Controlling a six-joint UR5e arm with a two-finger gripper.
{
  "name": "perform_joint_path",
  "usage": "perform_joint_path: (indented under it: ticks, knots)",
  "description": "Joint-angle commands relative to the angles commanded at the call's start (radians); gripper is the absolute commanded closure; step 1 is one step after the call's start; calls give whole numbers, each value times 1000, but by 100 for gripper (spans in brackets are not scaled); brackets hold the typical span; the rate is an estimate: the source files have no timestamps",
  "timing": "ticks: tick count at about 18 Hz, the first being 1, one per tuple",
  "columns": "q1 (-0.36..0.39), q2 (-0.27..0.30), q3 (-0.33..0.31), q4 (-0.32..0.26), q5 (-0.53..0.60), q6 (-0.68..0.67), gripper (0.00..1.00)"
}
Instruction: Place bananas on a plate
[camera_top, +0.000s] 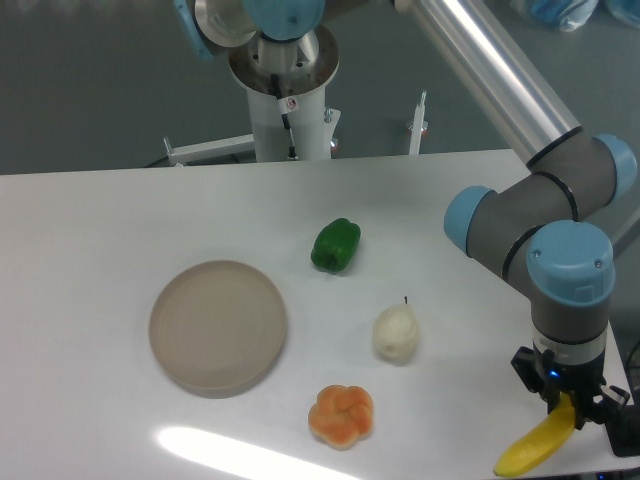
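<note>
Near the white surface (100, 230)'s right front corner, the tool (566, 408) grips the curved yellow banana (535, 447); whitish pear (396, 333), orange pumpkin-shaped piece (341, 415) and green pepper (336, 245) lie between it and the bare beige round plate (218, 326).

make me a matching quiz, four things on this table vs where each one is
Things:
1. banana
2. plate
3. green pepper
4. pear

Places:
A. empty, left part of the table
B. between pepper and orange pumpkin-like item
C. in the gripper, bottom right
D. farthest back of the items

Pairs: 1-C, 2-A, 3-D, 4-B
</note>
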Motion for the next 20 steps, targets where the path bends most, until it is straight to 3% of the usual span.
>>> perform_joint_path:
  ticks: [20]
  knots:
    - [0, 12, -12, 0, 0, -3, 75]
